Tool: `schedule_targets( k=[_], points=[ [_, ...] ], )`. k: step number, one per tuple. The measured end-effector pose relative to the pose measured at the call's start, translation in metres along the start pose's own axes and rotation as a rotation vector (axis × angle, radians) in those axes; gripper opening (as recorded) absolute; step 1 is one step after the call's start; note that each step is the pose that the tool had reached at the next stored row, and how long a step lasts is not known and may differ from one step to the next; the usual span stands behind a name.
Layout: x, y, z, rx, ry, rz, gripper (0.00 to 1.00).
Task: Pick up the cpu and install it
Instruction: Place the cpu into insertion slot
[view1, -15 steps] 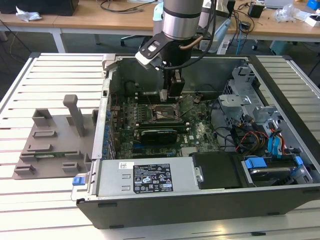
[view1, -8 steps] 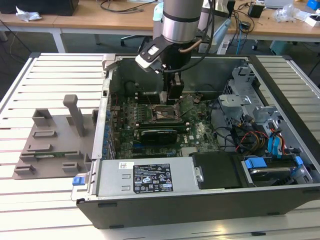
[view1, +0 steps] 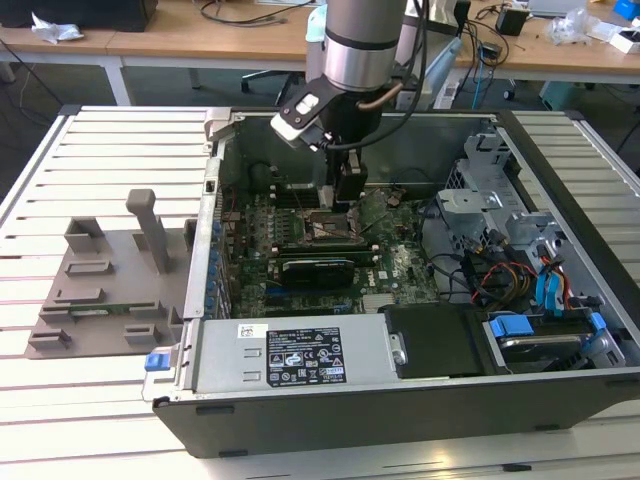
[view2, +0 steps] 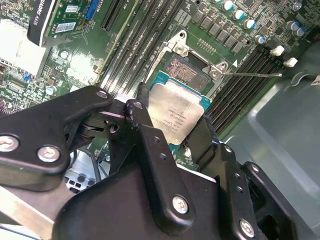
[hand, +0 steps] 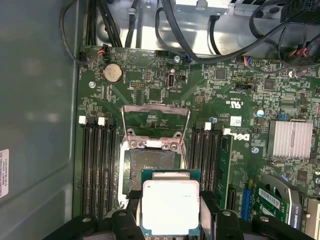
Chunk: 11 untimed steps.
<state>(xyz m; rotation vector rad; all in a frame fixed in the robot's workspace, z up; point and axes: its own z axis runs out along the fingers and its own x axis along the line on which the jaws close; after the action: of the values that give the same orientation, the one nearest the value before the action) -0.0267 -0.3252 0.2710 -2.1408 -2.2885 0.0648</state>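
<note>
Grips the small flat square cpu (hand: 171, 212), a silvery-grey metal plate with a thin teal-green rim, in the black two-fingered gripper (hand: 171, 205). Clamps it by two opposite edges, plate face-up. Hangs low inside the open dark metal computer case (view1: 400, 415), over the green motherboard (hand: 240, 100), as seen in the exterior view. Overlaps the near edge of the open square processor socket (hand: 152, 165) in both wrist views. Leaves most of that socket uncovered, straight ahead of the chip and away from the gripper body. Faces, past the socket, the hinged silver metal load frame (hand: 155, 117), flipped open. Being square, has no long axis to speak of. Shows sides roughly parallel to the socket's sides, between the two banks of black memory slots (hand: 97, 165). Cannot tell whether touching the socket or just above it.
</note>
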Motion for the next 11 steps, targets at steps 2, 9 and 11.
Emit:
schedule_targets(
  k=[2,9,11],
  points=[
    [0.0014,0.0001,0.001,-0.0001,0.0001,0.0,0.55],
    [0.0111,0.001,0.0059,0.0,0.0001,0.003,0.55],
    [0.0112,0.001,0.0071,0.0,0.0003,0.005,0.55]
  ],
)
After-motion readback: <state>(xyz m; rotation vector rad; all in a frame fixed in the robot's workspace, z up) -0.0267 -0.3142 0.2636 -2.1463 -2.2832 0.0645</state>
